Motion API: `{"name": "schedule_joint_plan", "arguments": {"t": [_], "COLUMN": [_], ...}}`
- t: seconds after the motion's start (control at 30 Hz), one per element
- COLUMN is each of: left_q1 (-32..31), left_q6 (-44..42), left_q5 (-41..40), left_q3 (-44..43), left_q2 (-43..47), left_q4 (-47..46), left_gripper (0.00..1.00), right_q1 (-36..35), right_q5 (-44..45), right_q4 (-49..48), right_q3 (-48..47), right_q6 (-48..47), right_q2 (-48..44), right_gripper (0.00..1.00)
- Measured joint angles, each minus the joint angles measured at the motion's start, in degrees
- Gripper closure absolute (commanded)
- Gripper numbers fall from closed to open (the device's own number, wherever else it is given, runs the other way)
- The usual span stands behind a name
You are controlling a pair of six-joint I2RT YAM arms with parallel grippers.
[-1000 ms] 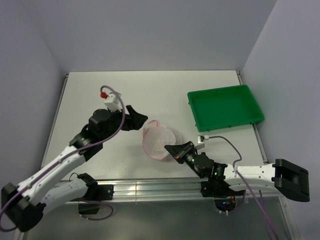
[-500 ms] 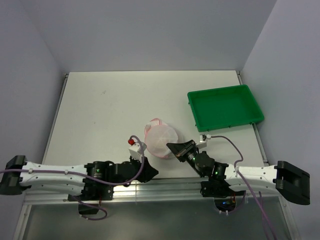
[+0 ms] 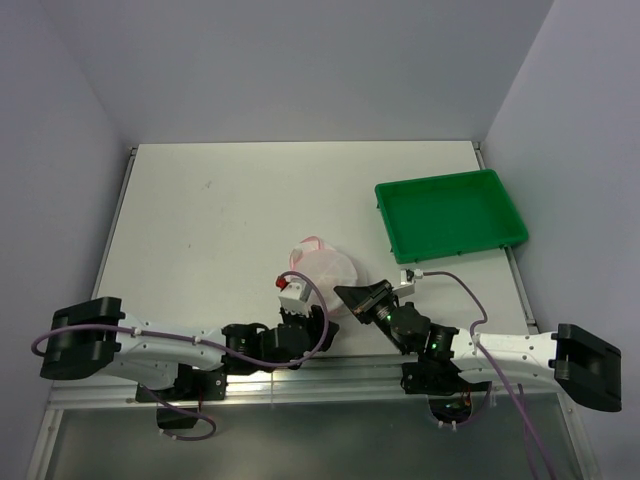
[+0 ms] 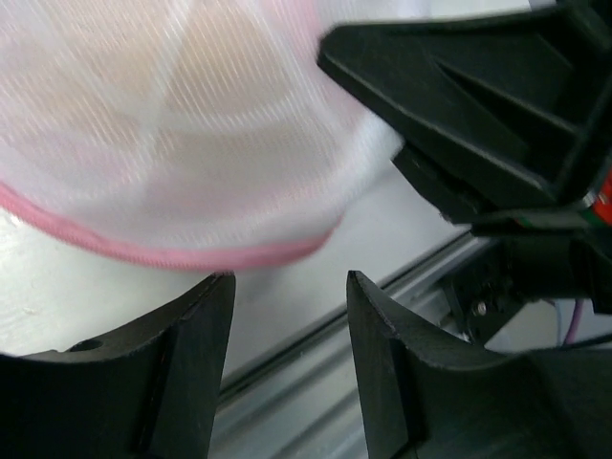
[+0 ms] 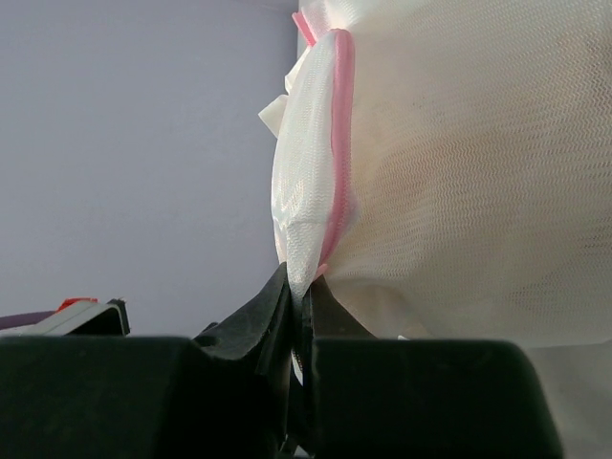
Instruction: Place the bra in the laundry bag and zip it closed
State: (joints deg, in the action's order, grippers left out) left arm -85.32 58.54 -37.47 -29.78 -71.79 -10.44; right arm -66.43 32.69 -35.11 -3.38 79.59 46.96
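White translucent mesh forms the dome-shaped laundry bag [image 3: 322, 268], which lies on the pale grey tabletop [image 3: 220, 200] near its front edge, between the two arms. A pink zipper band [image 5: 341, 143] runs around its rim. Whether the zipper is fully drawn shut cannot be told. Through the mesh the left wrist view shows a soft tan-beige tint, the fabric bra [image 4: 220, 86], which sits inside the bag. Its cups and straps are too blurred to make out.

At the bag's right-hand side, the right gripper [image 3: 350, 297] has its black jaws pressed together on a fold of the mesh beside the pink band, pinching the bag's edge. In its own wrist view the fold rises straight up out of the closed fingertips [image 5: 285, 298].

At the bag's near side, the left gripper [image 4: 287, 282] hovers with its jaws apart and nothing between them. The pink band is just beyond its fingertips [image 4: 206, 296], and no contact is visible.

Farther off, well apart from the bag, a green rectangular plastic tray [image 3: 450, 215] rests at the right side of the table.
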Motion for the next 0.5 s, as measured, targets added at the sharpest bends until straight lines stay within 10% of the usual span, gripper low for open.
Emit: {"name": "schedule_joint_plan", "arguments": {"t": [0.5], "left_q1": [3.5], "left_q6": [-5.1], "left_q5": [-0.5], "left_q3": [-0.7], "left_q2": [-7.7], "left_q4": [-11.2], "left_gripper": [0.53], "right_q1": [0.3], "right_q5": [0.1], "right_q4": [0.0], "right_q3": [0.0], "right_q6": [0.0], "right_q2": [-0.5], "right_gripper": [1.00]}}
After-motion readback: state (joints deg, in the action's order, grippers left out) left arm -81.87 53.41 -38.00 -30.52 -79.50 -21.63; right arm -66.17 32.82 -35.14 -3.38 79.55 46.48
